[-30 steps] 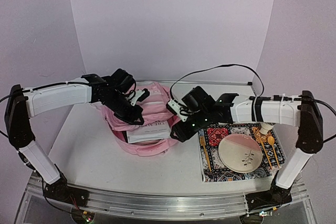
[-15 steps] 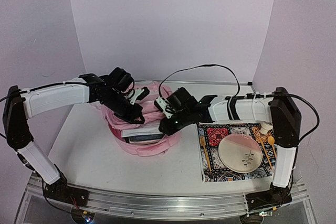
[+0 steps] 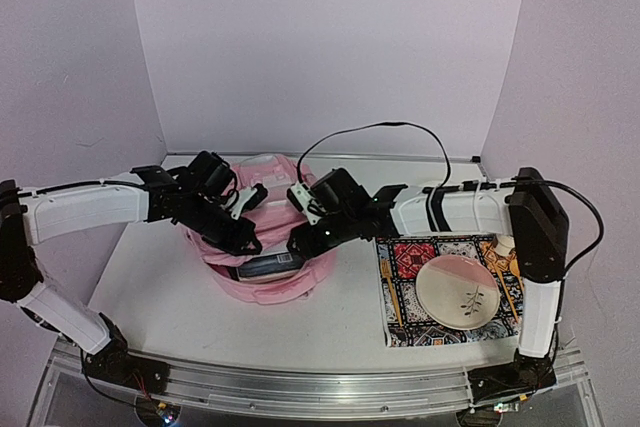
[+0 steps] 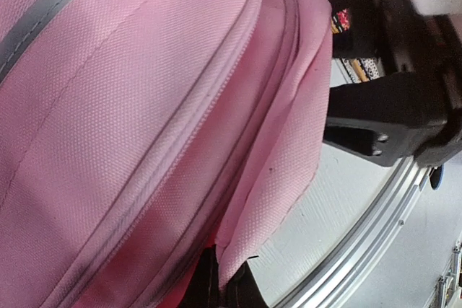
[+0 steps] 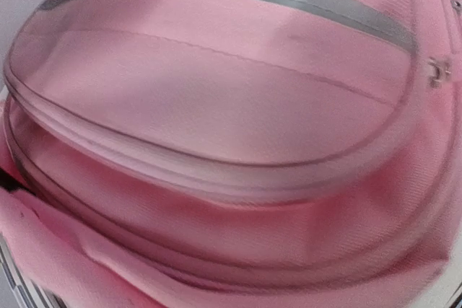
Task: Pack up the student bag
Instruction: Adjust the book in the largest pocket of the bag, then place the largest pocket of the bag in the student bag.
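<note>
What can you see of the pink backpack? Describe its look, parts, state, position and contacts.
The student bag is a soft pink woven-fabric backpack with grey trim strips, zip seams and a metal zip pull. It lies on the white table, beside the patterned mat, its mouth open with a flat dark-and-white item inside. The left gripper pinches its edge; the right gripper is at its opposite side.

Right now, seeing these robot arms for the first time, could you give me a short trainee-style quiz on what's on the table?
1. True or false: the plate sits on the patterned mat.
2. What colour is the backpack? A blue, B pink, C green.
3. Fill the gap: seen from above, the plate lies to the ___ of the backpack.

Key: 1 true; 2 B; 3 right.
</note>
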